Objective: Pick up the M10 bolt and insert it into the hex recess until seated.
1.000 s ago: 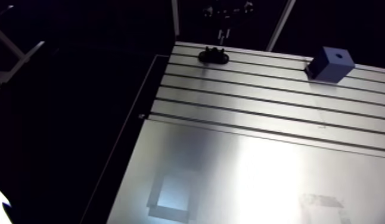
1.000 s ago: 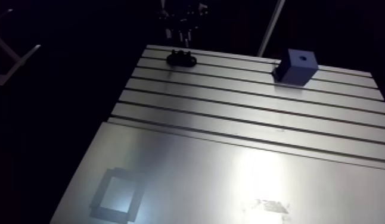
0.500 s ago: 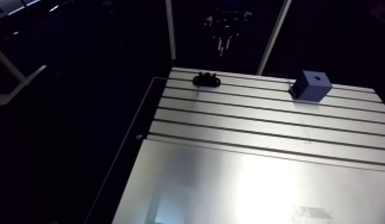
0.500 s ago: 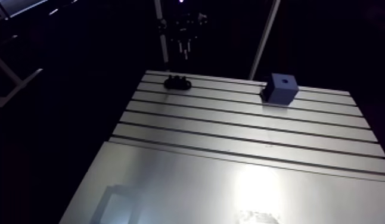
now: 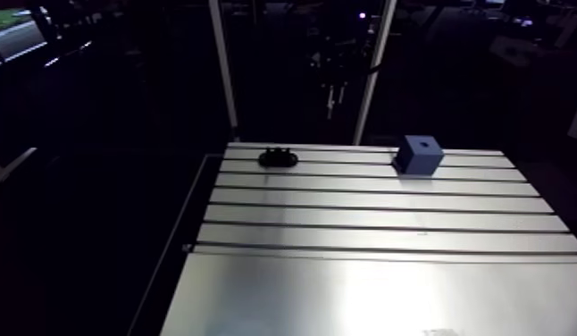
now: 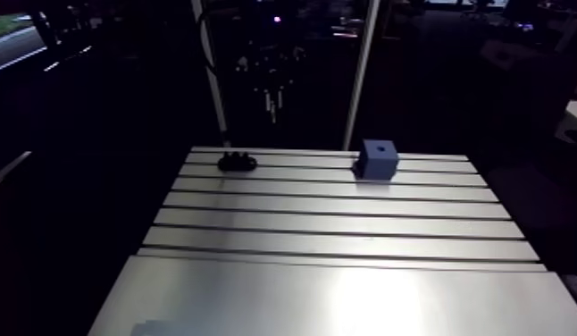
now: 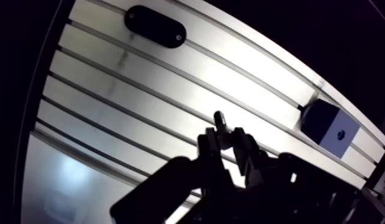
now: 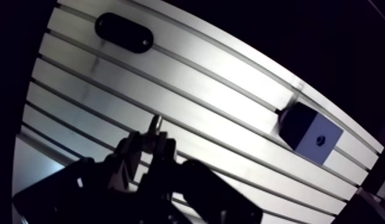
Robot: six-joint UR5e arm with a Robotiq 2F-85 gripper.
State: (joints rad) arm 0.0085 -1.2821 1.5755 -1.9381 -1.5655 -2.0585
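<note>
M10 bolt pinched in the hand, tip protruding, above the worktop; the blue block with its hex recess stands well apart. Judged rigid, dense, smooth: hold across the shank.

Table layout, read from the block

The block sits on the slotted table near its far edge. The low holder lies well to the block's left in the same far rows, and the gripper hangs above the table left of the block, with the bolt between its fingers.
</note>
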